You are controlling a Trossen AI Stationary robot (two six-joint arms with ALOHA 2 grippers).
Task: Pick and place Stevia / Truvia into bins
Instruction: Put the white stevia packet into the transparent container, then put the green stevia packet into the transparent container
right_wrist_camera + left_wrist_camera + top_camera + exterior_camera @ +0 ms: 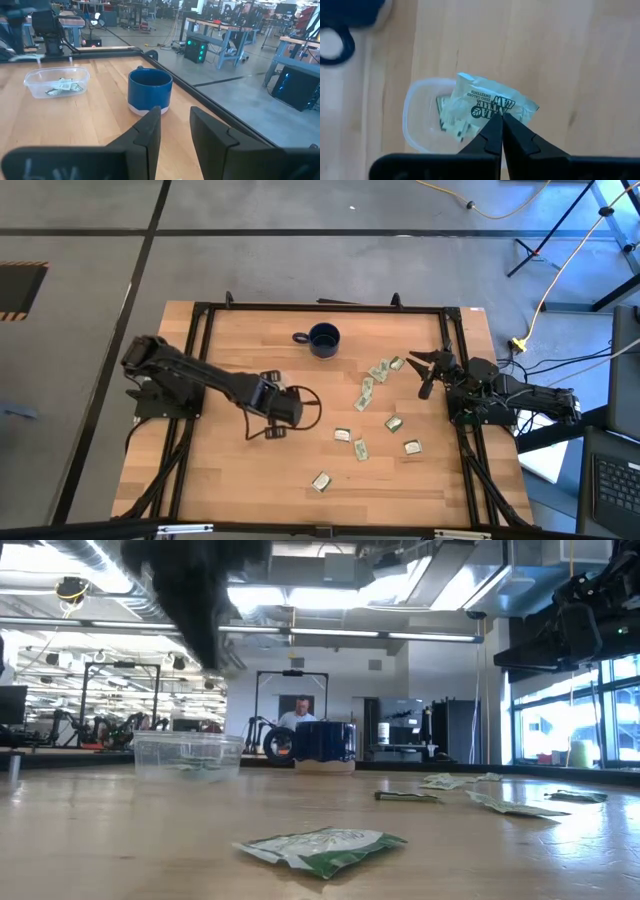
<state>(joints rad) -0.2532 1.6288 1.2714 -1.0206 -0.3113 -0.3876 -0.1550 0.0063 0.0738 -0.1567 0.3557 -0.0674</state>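
Sachet (492, 102) pinched by one edge between left gripper (501, 121) fingers, hanging just above clear tub (420, 120). Right gripper (175, 125) fingers apart, well right of mug (150, 90).

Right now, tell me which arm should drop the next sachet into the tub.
Left. The left gripper is shut on a sachet directly above the clear tub. The right gripper is open, holds nothing and sits across the table.

Tub (297, 406) left of scattered sachets (377, 412); mug (323, 339) behind them.
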